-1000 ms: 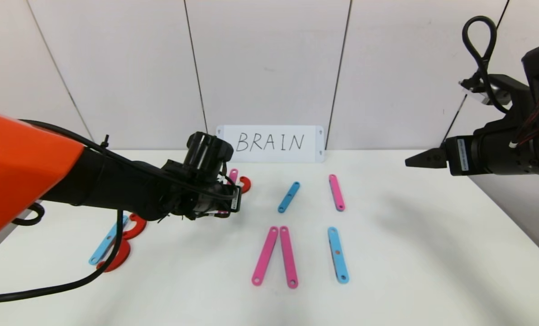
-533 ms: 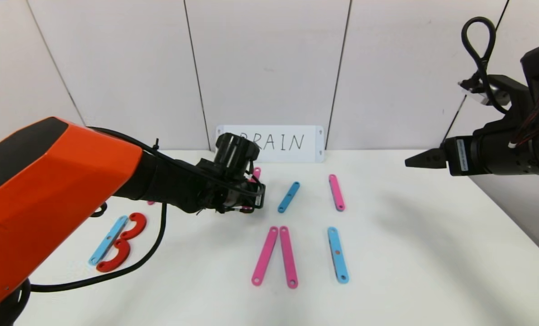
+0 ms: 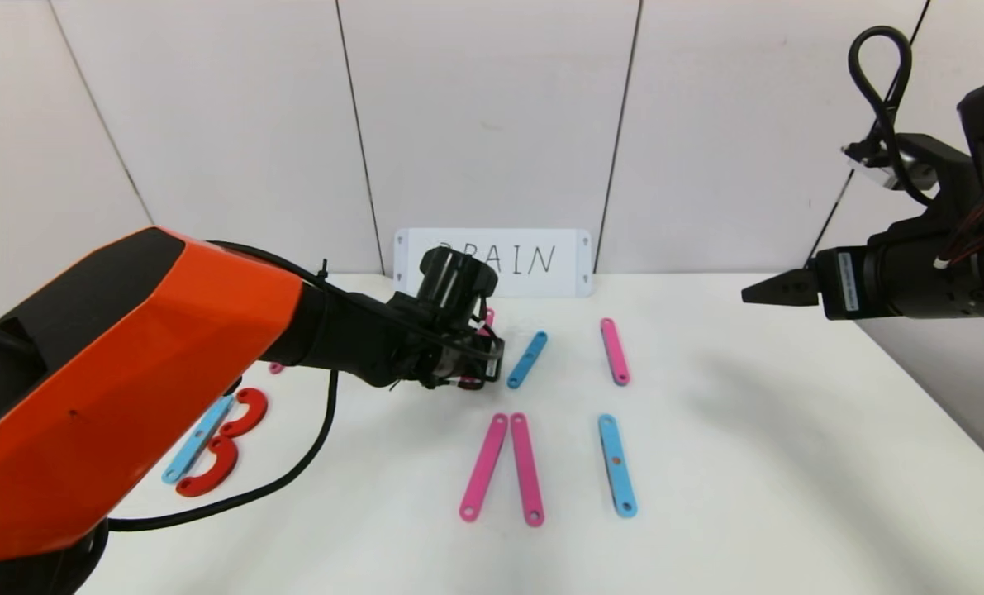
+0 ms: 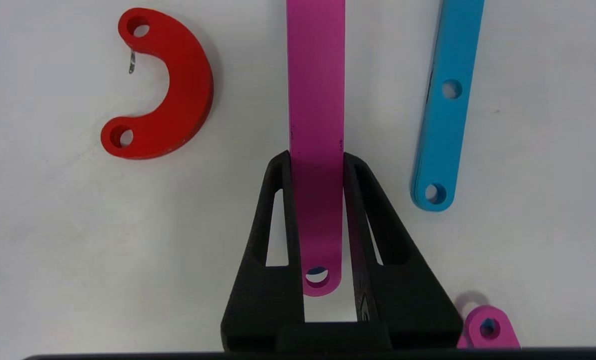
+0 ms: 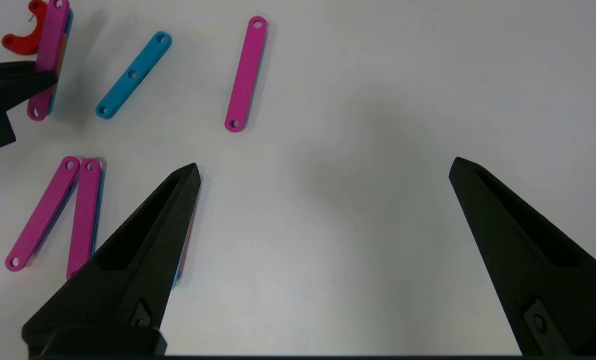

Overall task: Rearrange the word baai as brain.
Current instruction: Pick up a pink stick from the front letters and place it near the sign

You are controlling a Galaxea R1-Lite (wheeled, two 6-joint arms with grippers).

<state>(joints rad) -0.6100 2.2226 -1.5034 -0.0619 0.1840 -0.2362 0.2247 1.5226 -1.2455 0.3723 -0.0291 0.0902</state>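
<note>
**Left gripper carrying a pink strip toward the unfinished N**

The pink strip [image 4: 316, 100] is being held lengthwise between the fingers [image 4: 277, 220] of the left gripper [image 4: 317, 165], which are clenched on its long edges near one hole-ended tip. It is sitting at the back middle of the table [image 3: 748, 463], just beside the slanted blue strip [image 3: 527, 359], with another pink strip [image 3: 614, 351] lying beyond that. Judging by the task, these three are probably meant to form the N, so the held strip is likely being brought alongside as its first upright.

In front of them, two pink strips [image 3: 504, 467] are leaning together like an A, with a blue strip [image 3: 617, 464] beside them as the I. The blue-and-red B [image 3: 215, 442] is lying at the left.

The left wrist view is showing the grip itself and a red half-ring [image 4: 165, 90] close by, both hidden behind the arm in the head view. The head view alone is showing the handwritten BRAIN card [image 3: 541, 260]. The right gripper [image 5: 323, 167] is hovering over the right of the table, its fingers spread wide and holding nothing.
</note>
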